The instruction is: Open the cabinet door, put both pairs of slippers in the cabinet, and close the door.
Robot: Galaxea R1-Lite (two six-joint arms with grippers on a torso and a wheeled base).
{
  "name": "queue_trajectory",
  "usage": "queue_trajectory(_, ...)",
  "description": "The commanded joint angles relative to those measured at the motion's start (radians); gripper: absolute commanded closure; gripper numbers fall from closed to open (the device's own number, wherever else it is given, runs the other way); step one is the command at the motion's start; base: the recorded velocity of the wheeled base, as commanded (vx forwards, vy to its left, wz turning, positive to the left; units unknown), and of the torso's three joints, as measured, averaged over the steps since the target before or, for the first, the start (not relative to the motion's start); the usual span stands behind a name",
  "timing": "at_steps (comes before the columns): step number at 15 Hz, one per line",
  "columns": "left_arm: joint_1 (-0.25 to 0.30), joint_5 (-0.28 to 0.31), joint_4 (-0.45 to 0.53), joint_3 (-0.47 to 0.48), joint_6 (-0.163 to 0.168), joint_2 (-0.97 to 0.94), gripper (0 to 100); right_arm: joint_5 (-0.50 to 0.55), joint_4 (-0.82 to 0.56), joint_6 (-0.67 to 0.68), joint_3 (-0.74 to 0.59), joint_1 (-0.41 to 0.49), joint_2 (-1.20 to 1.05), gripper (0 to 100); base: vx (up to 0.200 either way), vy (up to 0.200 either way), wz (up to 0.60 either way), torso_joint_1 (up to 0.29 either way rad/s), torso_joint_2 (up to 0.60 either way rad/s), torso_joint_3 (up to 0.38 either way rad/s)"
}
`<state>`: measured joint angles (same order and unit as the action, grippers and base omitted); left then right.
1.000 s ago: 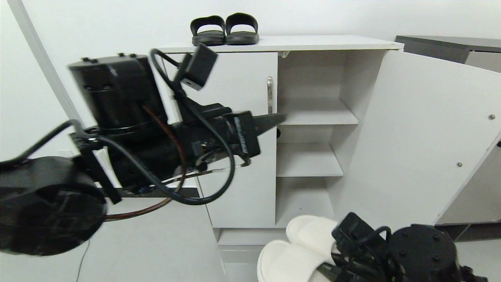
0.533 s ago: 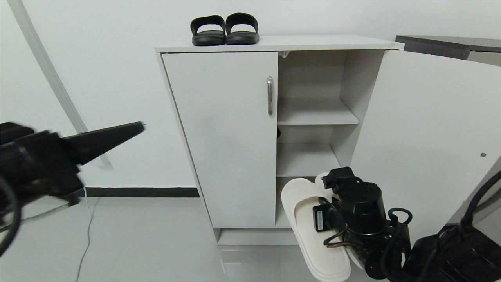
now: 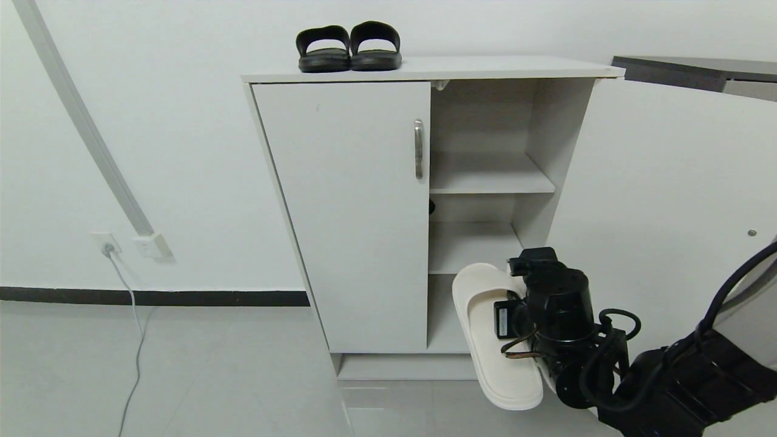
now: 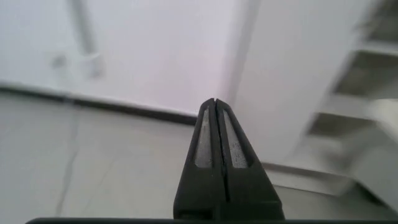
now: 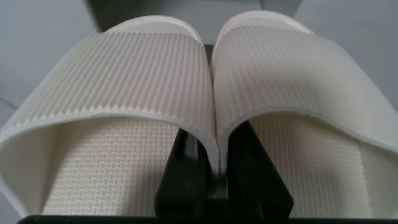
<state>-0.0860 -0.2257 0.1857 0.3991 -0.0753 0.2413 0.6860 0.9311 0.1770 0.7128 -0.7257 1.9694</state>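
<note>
White slippers [image 3: 495,340]: nearest the camera; the pair is held clear of the floor just in front of the cabinet's [image 3: 485,65] open half. The upper end is level with the lowest compartment [image 3: 446,315] and the lower end hangs before the plinth. The two lie side by side, straps touching.
Right gripper [image 5: 214,168]: in front of the cabinet's open half, fingers pinching the two adjoining strap edges of the white slippers.
Left gripper [image 4: 215,134]: fingers pressed together with nothing between them, pointing at the floor [image 3: 212,376] and wall before the cabinet's closed-door side.
Open door [image 3: 655,212]: the cabinet's right-hand door, swung wide outward beside the right arm.
Closed door [image 3: 346,212]: the cabinet's left-hand door, flat against the carcass, with an upright metal handle [image 3: 418,149] at its inner edge.
Shelves [image 3: 485,176]: two visible inside the cabinet's open half, one above the other.
Black slippers [image 3: 349,47]: a pair side by side on the cabinet's top, above the closed door, heels toward the camera.
Wall socket [image 3: 106,244]: on the wall well apart from the cabinet's closed-door side, with a cable [image 3: 133,340] trailing down to the floor.
</note>
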Motion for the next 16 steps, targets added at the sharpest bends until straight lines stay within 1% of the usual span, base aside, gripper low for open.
queue_trajectory(1, 0.089, -0.021, 0.012, -0.192, 0.009, -0.241, 100, 0.0, 0.002, 0.001, -0.007, -0.001, -0.007, 100, 0.0, 0.0, 0.0, 0.0, 0.0, 0.0)
queue_trajectory(2, 0.089, -0.021, -0.011, -0.217, 0.009, -0.24, 100, 0.0, 0.002, -0.001, -0.009, -0.001, -0.007, 100, 0.0, 0.0, 0.0, 0.0, 0.0, 0.0)
queue_trajectory(3, 0.087, -0.017, -0.058, -0.249, 0.012, -0.241, 100, 0.0, 0.002, 0.001, -0.009, -0.001, -0.006, 100, 0.0, 0.0, 0.0, 0.0, 0.0, 0.0)
queue_trajectory(4, 0.087, 0.002, -0.109, -0.29, 0.032, -0.241, 100, 0.0, 0.002, -0.001, -0.007, -0.001, -0.006, 100, 0.0, 0.0, 0.0, 0.0, 0.0, 0.0)
queue_trajectory(5, 0.087, 0.025, -0.163, -0.339, 0.06, -0.241, 100, -0.002, 0.002, 0.001, -0.009, -0.001, -0.004, 100, 0.0, 0.0, 0.0, 0.0, 0.0, 0.0)
queue_trajectory(6, 0.087, 0.04, -0.219, -0.398, 0.072, -0.241, 100, -0.002, 0.002, 0.001, -0.009, -0.001, -0.004, 100, 0.0, 0.0, 0.0, 0.0, 0.0, 0.0)
queue_trajectory(7, 0.087, 0.071, -0.226, -0.399, 0.068, -0.241, 100, -0.002, 0.002, 0.001, -0.009, -0.001, -0.003, 100, 0.0, 0.0, 0.0, 0.0, 0.0, 0.0)
queue_trajectory(8, 0.087, 0.117, -0.219, -0.398, 0.074, -0.241, 100, -0.002, 0.003, 0.001, -0.009, -0.003, -0.001, 100, 0.0, 0.0, 0.0, 0.0, 0.0, 0.0)
queue_trajectory(9, 0.087, 0.197, -0.183, -0.398, 0.086, -0.241, 100, -0.005, 0.003, 0.001, -0.007, -0.004, 0.002, 100, 0.0, 0.0, 0.0, 0.0, 0.0, 0.0)
queue_trajectory(10, 0.087, 0.266, -0.175, -0.398, 0.106, -0.241, 100, -0.006, 0.003, 0.001, -0.006, -0.006, 0.003, 100, 0.0, 0.0, 0.0, 0.0, 0.0, 0.0)
queue_trajectory(11, 0.087, 0.278, -0.183, -0.398, 0.123, -0.24, 100, -0.009, 0.003, 0.001, -0.001, -0.006, 0.003, 100, 0.0, 0.0, 0.0, 0.0, 0.0, 0.0)
queue_trajectory(12, 0.087, 0.279, -0.183, -0.398, 0.126, -0.24, 100, -0.011, 0.003, 0.001, 0.002, -0.006, 0.003, 100, 0.0, 0.0, 0.0, 0.0, 0.0, 0.0)
queue_trajectory(13, 0.087, 0.279, -0.183, -0.398, 0.126, -0.241, 100, -0.011, 0.003, 0.001, 0.005, -0.009, 0.005, 100, 0.0, 0.0, 0.0, 0.0, 0.0, 0.0)
queue_trajectory(16, 0.087, 0.279, -0.181, -0.398, 0.112, -0.24, 100, -0.014, 0.005, 0.004, 0.02, -0.021, 0.023, 100, 0.0, 0.0, 0.0, 0.0, 0.0, 0.0)
